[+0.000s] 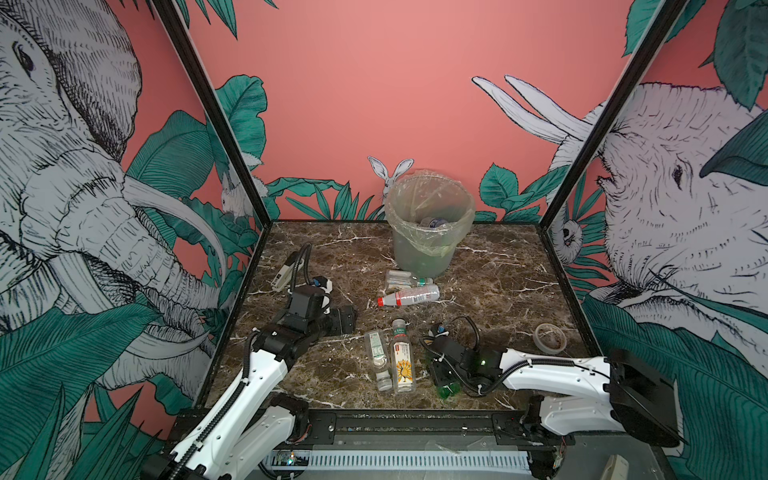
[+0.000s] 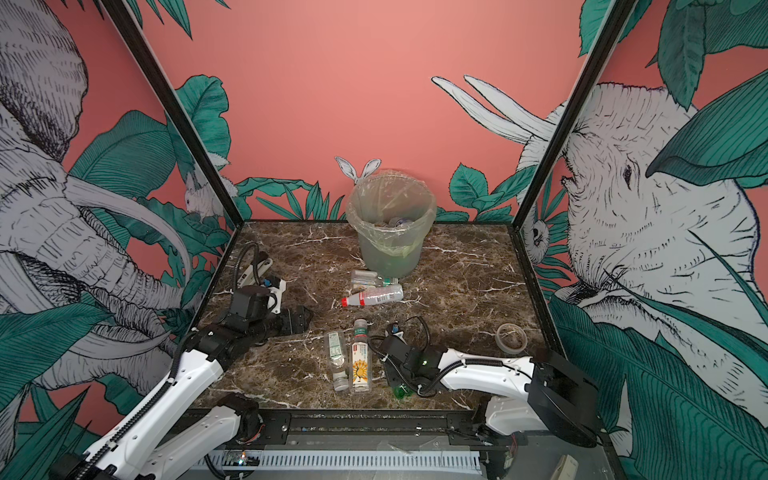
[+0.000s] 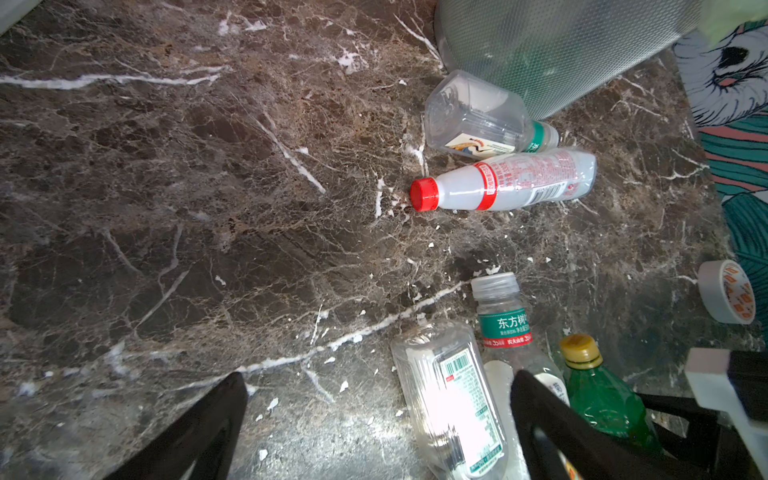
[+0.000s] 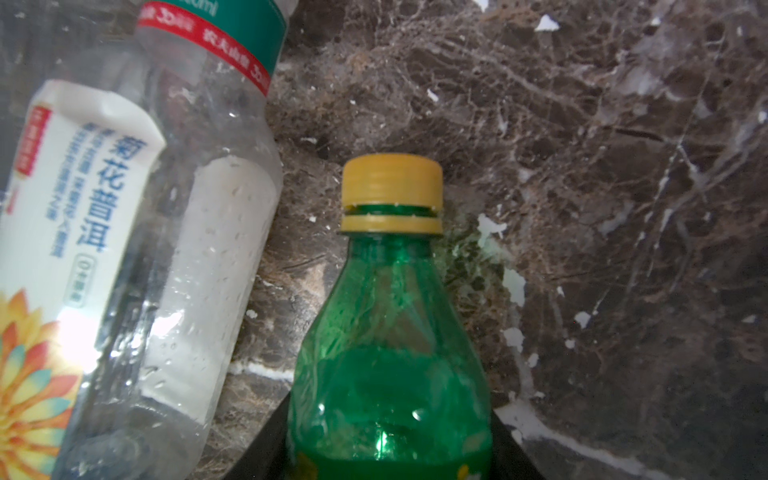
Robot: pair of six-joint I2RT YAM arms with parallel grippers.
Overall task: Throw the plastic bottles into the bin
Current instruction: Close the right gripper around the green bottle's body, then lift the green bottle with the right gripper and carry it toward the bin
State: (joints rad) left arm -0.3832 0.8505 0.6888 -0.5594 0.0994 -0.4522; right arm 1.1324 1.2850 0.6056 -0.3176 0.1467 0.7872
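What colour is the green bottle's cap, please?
Yellow cap on the green plastic bottle; best in right wrist view.

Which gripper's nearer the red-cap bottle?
Left. Left gripper, open, sits near the cap end of the red-cap bottle; right gripper is farther, at the front, around the green bottle.

The flower-label bottle (image 4: 124, 232) is showing blue words on its white label: 菊花普洱. Its green neck band (image 3: 503, 326) is saying 东方树, with the rest turning out of sight. The red strip (image 4: 208, 41) under that is carrying 农夫山泉 and 30. The red-capped bottle (image 3: 511, 183) is wearing red print too small to read.
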